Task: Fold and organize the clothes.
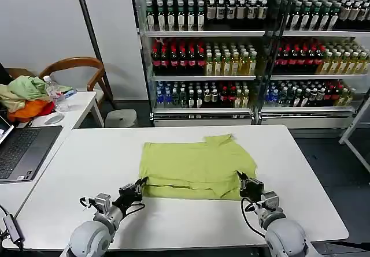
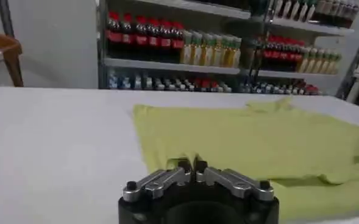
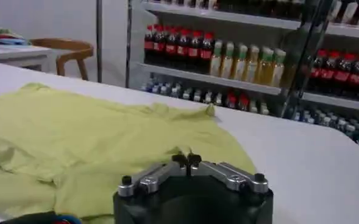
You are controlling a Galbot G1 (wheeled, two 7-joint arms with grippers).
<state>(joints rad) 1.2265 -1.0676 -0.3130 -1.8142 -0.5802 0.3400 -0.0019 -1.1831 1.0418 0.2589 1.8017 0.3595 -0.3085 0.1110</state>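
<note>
Lime yellow-green T-shirt (image 1: pixel 196 167) lies flat at centre of the white table (image 1: pixel 87 170), partly folded: near hem doubled over so a second layer shows along its 6 o'clock edge, one sleeve sticking out at abt 1 o'clock. No print showing on the upward side.

L gripper (image 1: pixel 140 185) sits at the shirt's 7 o'clock corner, low on the table, fingertips pressed together on the fabric edge; in the left wrist view the fingertips (image 2: pixel 185 164) meet right at the near corner of the T-shirt (image 2: pixel 252 140), pinching the cloth. R gripper (image 1: pixel 241 179) is at the shirt's 5 o'clock corner, likewise low, tips closed together on the hem; the right wrist view shows its fingertips (image 3: pixel 179 160) touching w/ the T-shirt (image 3: pixel 75 134) bunched just at them.

Beyond the table at 12 o'clock: drinks fridge (image 1: pixel 202 49) w/ rows of bottles. At 9 o'clock, a laptop (image 1: pixel 23 150) on a side table; at 10 o'clock a heap of pale green and orange garments (image 1: pixel 23 98), a water bottle (image 1: pixel 55 92) beside it, wooden chair (image 1: pixel 75 66) behind.
</note>
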